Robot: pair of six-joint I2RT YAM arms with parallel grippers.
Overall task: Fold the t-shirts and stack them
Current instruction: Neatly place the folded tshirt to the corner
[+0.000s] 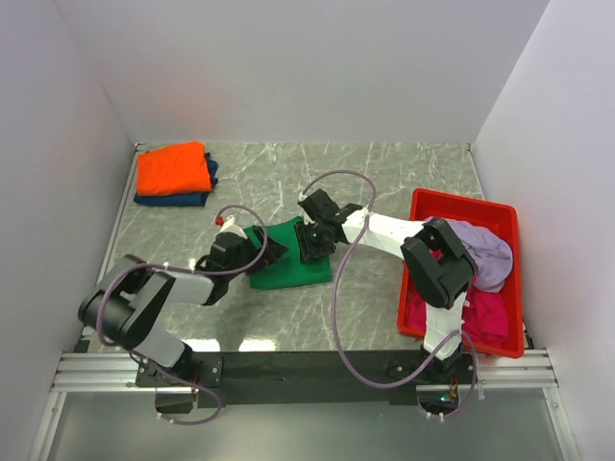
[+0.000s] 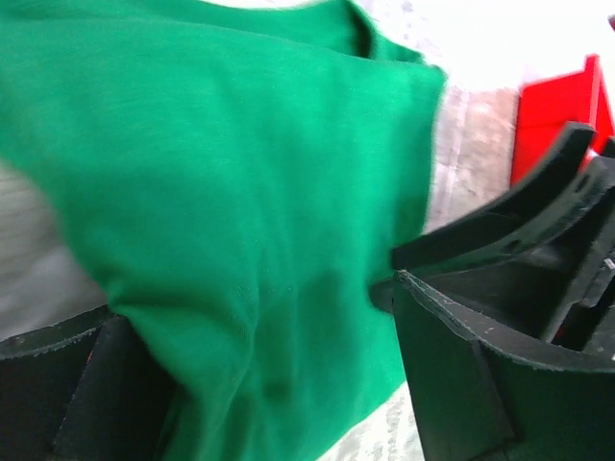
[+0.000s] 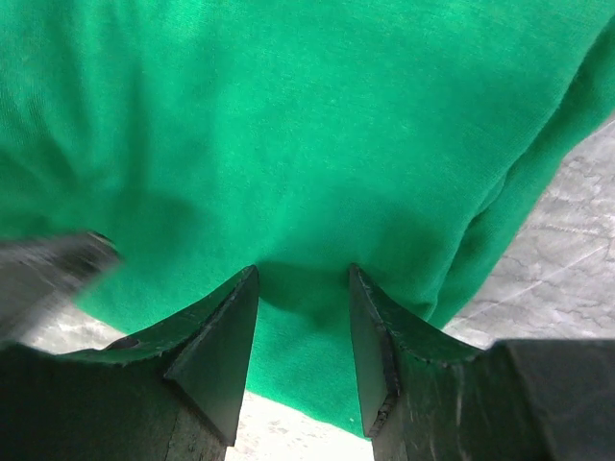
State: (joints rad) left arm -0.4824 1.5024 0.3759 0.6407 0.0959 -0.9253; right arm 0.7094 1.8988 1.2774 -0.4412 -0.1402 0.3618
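On the table (image 1: 384, 173), a folded stack sits in the far left corner. Its upper shirt (image 1: 173, 169) lies on the lower shirt (image 1: 184, 199), whose near and right edges stick out from under it. The middle shirt (image 1: 288, 269) lies near the table's centre, well apart from the stack. The left jaws are at its left edge and the right jaws over its far right corner. The bin (image 1: 461, 206) stands along the table's right side. Inside it, the far shirt (image 1: 488, 254) lies behind the near shirt (image 1: 485, 317).
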